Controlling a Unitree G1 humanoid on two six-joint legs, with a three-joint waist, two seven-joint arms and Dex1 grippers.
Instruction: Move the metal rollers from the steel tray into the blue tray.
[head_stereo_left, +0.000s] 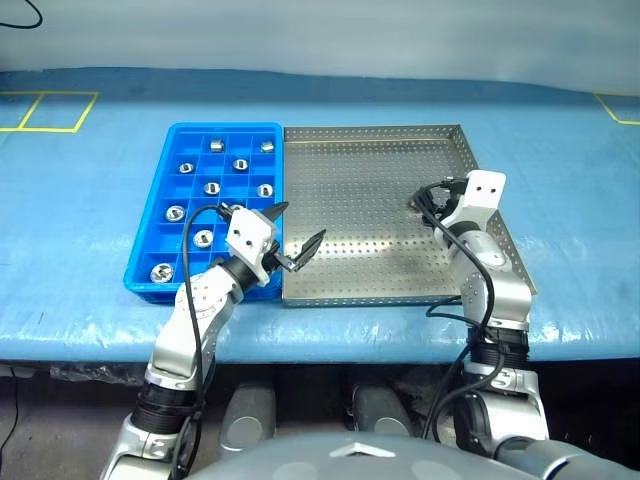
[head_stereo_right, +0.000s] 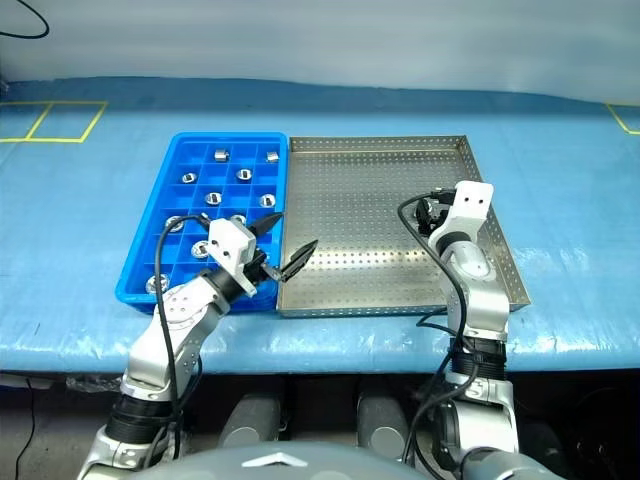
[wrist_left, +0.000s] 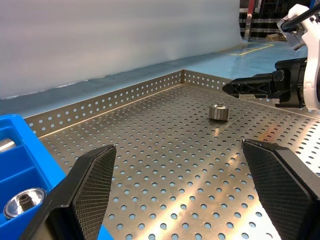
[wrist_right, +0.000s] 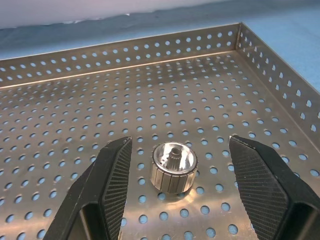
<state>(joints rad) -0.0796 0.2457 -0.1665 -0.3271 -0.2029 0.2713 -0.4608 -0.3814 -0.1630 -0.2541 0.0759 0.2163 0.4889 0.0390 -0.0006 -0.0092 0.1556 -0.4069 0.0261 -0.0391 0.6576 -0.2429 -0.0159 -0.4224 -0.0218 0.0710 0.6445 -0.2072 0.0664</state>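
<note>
We are holding our left claw (head_stereo_left: 296, 238) level with its fingers spread wide, while our right claw (wrist_right: 177, 197) is reaching forward, fingers apart, gripping nothing.

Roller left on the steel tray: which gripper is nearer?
Right. The right gripper has its open jaws either side of the roller; the left gripper hangs across the steel tray.

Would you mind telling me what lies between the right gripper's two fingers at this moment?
In the right wrist view, one metal roller stands on the steel tray between the right gripper's open fingers, touching neither; otherwise only perforated floor.
</note>
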